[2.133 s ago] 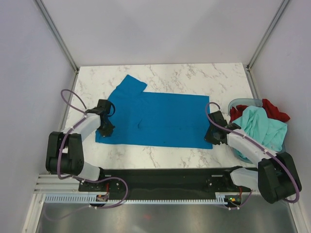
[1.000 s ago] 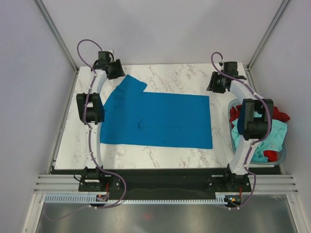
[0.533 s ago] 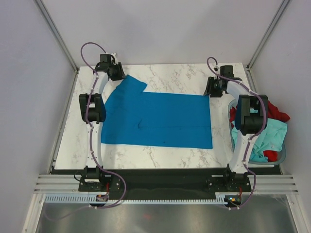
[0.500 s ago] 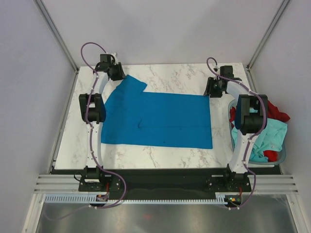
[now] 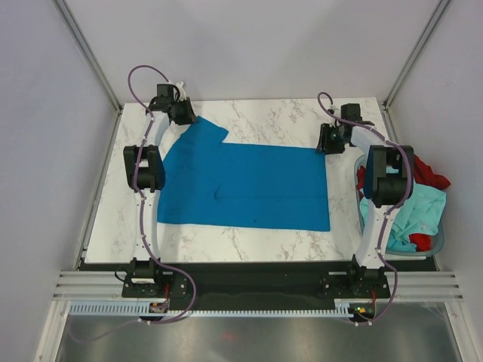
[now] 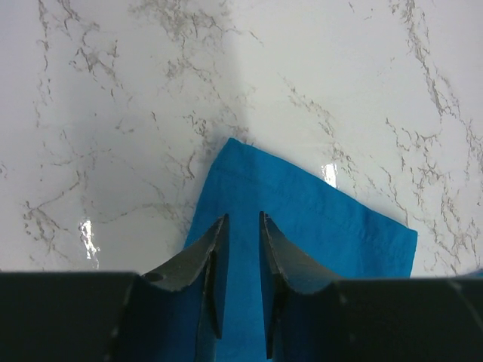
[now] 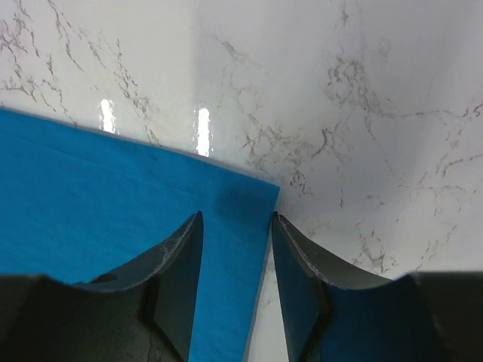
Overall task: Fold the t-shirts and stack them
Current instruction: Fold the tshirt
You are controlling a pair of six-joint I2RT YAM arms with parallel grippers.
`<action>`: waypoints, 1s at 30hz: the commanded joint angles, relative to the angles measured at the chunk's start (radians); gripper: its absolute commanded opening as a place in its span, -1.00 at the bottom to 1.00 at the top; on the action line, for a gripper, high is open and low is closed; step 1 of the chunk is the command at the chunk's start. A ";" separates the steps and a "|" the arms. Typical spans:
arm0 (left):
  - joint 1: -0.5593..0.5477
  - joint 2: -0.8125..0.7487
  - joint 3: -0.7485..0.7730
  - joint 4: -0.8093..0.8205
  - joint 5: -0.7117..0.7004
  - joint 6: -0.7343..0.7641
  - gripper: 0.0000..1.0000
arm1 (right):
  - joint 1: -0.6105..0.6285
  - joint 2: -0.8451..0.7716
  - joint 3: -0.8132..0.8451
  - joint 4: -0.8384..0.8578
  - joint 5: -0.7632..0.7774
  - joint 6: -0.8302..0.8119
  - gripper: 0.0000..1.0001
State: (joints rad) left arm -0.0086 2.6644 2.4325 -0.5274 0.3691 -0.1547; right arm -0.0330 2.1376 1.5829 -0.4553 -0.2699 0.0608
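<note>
A vivid blue t-shirt (image 5: pixel 249 185) lies spread flat on the marble table (image 5: pixel 264 121). My left gripper (image 5: pixel 183 113) hovers at the far left sleeve; in the left wrist view its jaws (image 6: pixel 241 219) stand open with a narrow gap, and the sleeve's blue fabric (image 6: pixel 302 226) lies flat beneath them. My right gripper (image 5: pixel 327 142) is at the shirt's far right corner. The right wrist view shows it (image 7: pixel 236 217) partly open, straddling the corner of blue cloth (image 7: pixel 90 196). A mint-teal t-shirt (image 5: pixel 419 207) and a red t-shirt (image 5: pixel 429 172) lie bunched in the basket.
The translucent basket (image 5: pixel 440 240) stands at the table's right edge, beside the right arm. Both arms stretch along the table's sides to its far end. Grey walls and metal posts close in the table on three sides.
Both arms have reached from the shirt's near corners to its far corners. In the last second the right gripper came down toward the corner, and the left jaws narrowed over the sleeve.
</note>
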 commanded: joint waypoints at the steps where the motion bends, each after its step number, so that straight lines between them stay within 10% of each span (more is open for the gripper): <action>1: -0.001 0.012 0.039 0.023 0.028 0.046 -0.44 | -0.008 0.034 0.049 -0.020 -0.038 -0.036 0.00; 7: 0.002 0.002 0.031 0.023 -0.001 0.044 -0.67 | -0.008 0.036 0.060 -0.031 -0.045 -0.038 -0.01; 15: 0.007 -0.121 -0.119 0.020 -0.216 0.079 -0.02 | -0.008 0.025 0.065 -0.039 -0.060 -0.027 0.00; 30: 0.007 -0.187 -0.181 0.021 -0.148 0.101 0.10 | -0.008 0.024 0.060 -0.039 -0.037 -0.042 -0.01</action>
State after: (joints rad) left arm -0.0078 2.5607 2.2513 -0.4980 0.2176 -0.1165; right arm -0.0376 2.1601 1.6093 -0.4934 -0.3019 0.0391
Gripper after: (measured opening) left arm 0.544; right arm 0.498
